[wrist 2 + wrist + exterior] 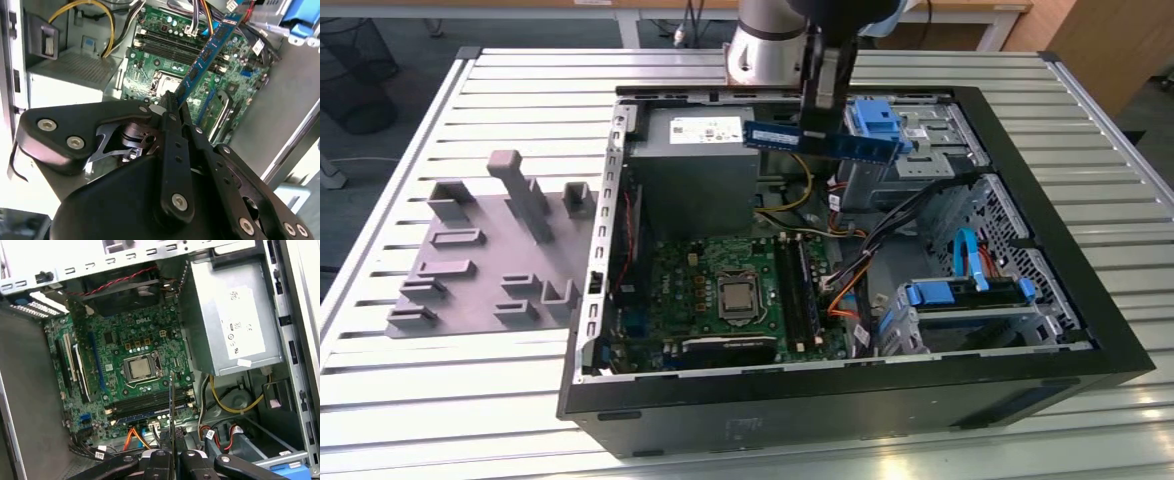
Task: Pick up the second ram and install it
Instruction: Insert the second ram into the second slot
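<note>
**A:** Nearest item first. What is the state of the hand?

**B:** The black two-finger gripper [171, 104] is closed to a narrow pinch on the second ram [210, 49], a long, thin blue-green circuit board with dark chips. It grips partway along the board's upper long edge. Judgement: that grip leaves the lower contact edge free and lets the board hang flat and upright.

**A:** Where is the stick?

**B:** In the exterior view the second ram [825, 140] hangs in the air, level and on edge, above the far part of the open case and touching nothing below. It is well above the board. Its end at the exterior view's right overlaps the bright blue plastic drive-bay clips [874, 118] in the picture.

**A:** What lies below it?

**B:** The green motherboard [150, 345] with its square metal processor socket [137, 367]. Just beside the socket are the long black memory slots [150, 404]. The stick appears to run across the slots' direction, not along it. It is not seated.

**A:** And farther out?

**B:** The silver power supply box [694, 170] sits in the case corner, with yellow cables beside it. The open black tower computer case [854, 415] lies on its side, so the slots face up. It rests on a slatted metal table [520, 90]. A grey moulded parts fixture [494, 250] stands beside it at the exterior view's left.
</note>
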